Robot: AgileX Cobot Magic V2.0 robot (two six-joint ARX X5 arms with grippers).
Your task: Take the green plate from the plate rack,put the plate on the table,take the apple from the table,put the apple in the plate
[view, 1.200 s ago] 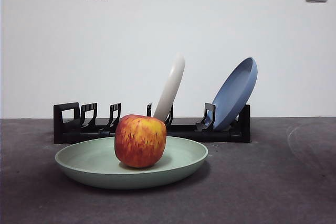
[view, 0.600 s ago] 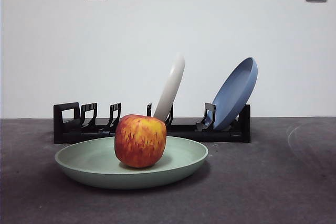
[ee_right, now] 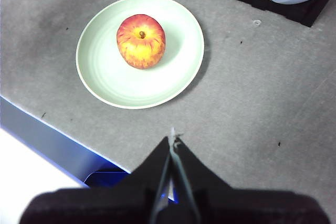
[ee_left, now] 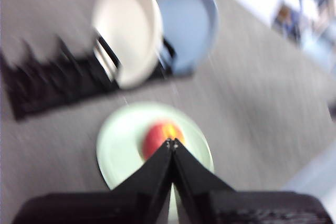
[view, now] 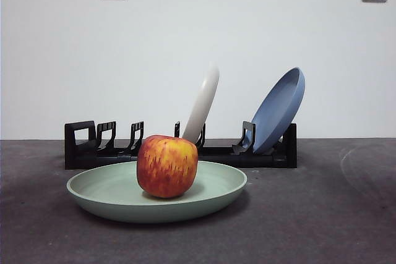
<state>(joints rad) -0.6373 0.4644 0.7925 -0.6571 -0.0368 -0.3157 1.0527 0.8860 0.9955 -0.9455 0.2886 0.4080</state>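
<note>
The apple (view: 167,166) sits in the green plate (view: 216,197), near the plate's middle in the lower centre of the front view, stem up, so its short axis stands upright. It looks firm, smooth-skinned and fairly heavy for its size; a grip across its widest girth would likely hold best, since the waxy skin may slip near the crown. The plate lies flat on the table (view: 334,214), rim up, its broad face level; it appears stiff and light, best taken by the rim.

Behind it the plate rack (view: 80,146) runs across mid-frame, holding a cream-white plate (view: 203,104) and a blue plate (view: 278,110), both leaning right.

The left gripper (ee_left: 171,142) and the right gripper (ee_right: 172,140) are both clear of the plate, jaws pressed together on nothing. A dark tip shows at the front view's upper right corner.
</note>
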